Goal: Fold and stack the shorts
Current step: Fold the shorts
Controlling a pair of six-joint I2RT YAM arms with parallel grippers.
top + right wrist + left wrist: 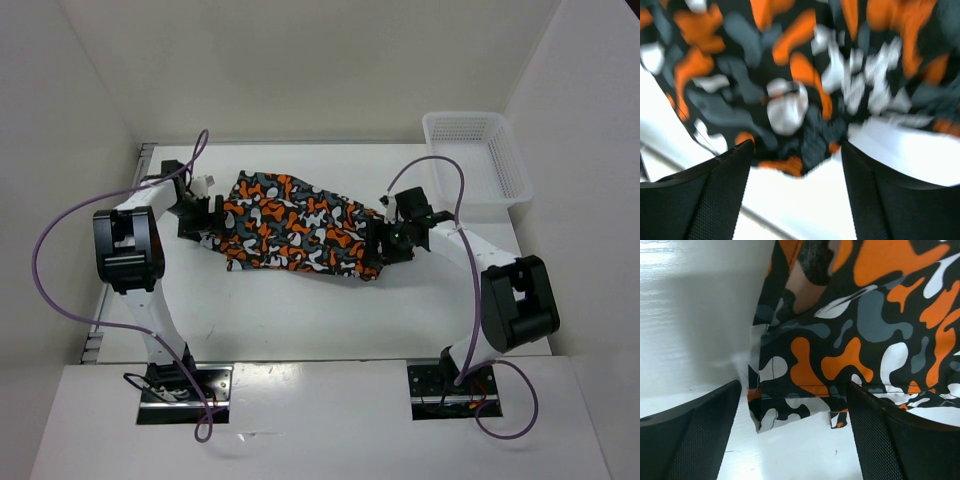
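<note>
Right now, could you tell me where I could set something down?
Widest bare table: the near strip between the shorts and the front edge. A narrower strip lies behind the shorts. Crowded: the middle, with left fingers and right fingers at the shorts; basket far right.

- The shorts have a busy camouflage print: orange, white and grey-teal blotches on black, with a thin line of stitching along the hem.
- The counter is plain glossy white.
- The basket is white, its walls a fine mesh.
- The left arm and right arm are white with black joint housings.
- The cables are purple.
- The left gripper and right gripper are black, finely dotted.
</note>
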